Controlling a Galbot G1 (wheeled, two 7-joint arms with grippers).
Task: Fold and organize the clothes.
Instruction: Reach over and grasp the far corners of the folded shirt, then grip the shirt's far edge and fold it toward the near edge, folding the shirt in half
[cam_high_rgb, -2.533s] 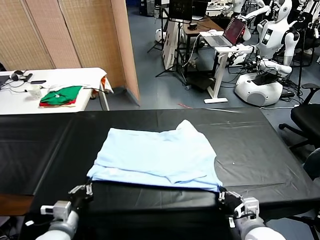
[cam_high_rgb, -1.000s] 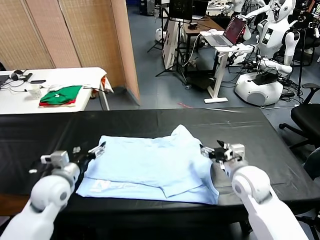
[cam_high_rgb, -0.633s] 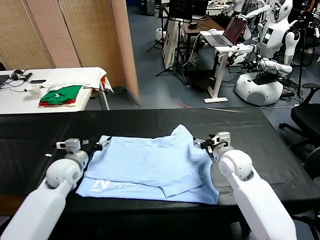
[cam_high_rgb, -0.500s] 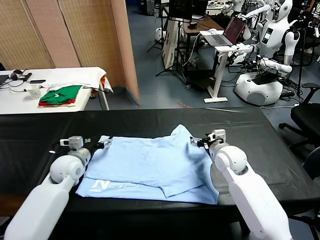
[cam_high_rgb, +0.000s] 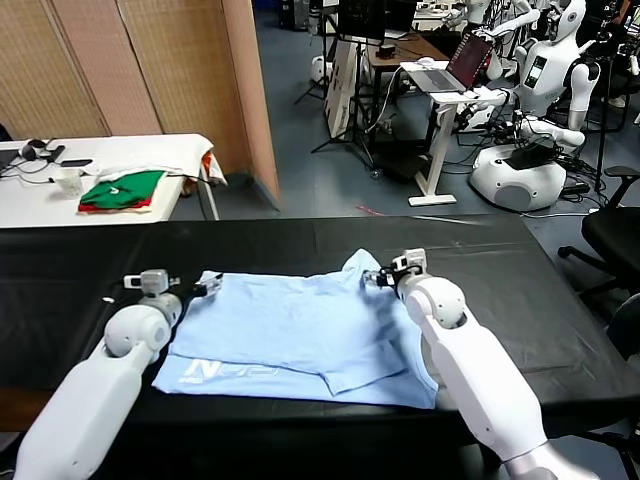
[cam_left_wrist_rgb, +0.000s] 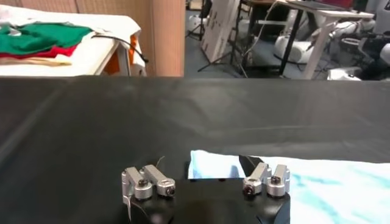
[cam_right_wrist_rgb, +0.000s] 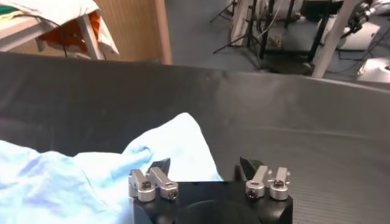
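Observation:
The clothes, a pale light-blue T-shirt (cam_high_rgb: 300, 330), lie partly folded on the black table (cam_high_rgb: 520, 300), with white lettering (cam_high_rgb: 225, 372) showing near the front left. My left gripper (cam_high_rgb: 208, 288) is at the shirt's far left corner. In the left wrist view the left gripper (cam_left_wrist_rgb: 204, 173) stands open with that corner of the shirt (cam_left_wrist_rgb: 213, 165) between the fingers. My right gripper (cam_high_rgb: 373, 279) is at the raised far right corner. In the right wrist view the right gripper (cam_right_wrist_rgb: 204, 167) is open around a tongue of the shirt (cam_right_wrist_rgb: 189, 149).
Green and red folded garments (cam_high_rgb: 122, 190) rest on a white table (cam_high_rgb: 150, 150) at the back left, beside a wooden partition (cam_high_rgb: 240, 80). An office chair (cam_high_rgb: 615, 235) stands off the table's right end. Other robots and a desk fill the back right.
Both grippers left the table's near edge and went to the shirt's far corners. Over the last second each crept inward over its corner, and the jaws are now wide open.

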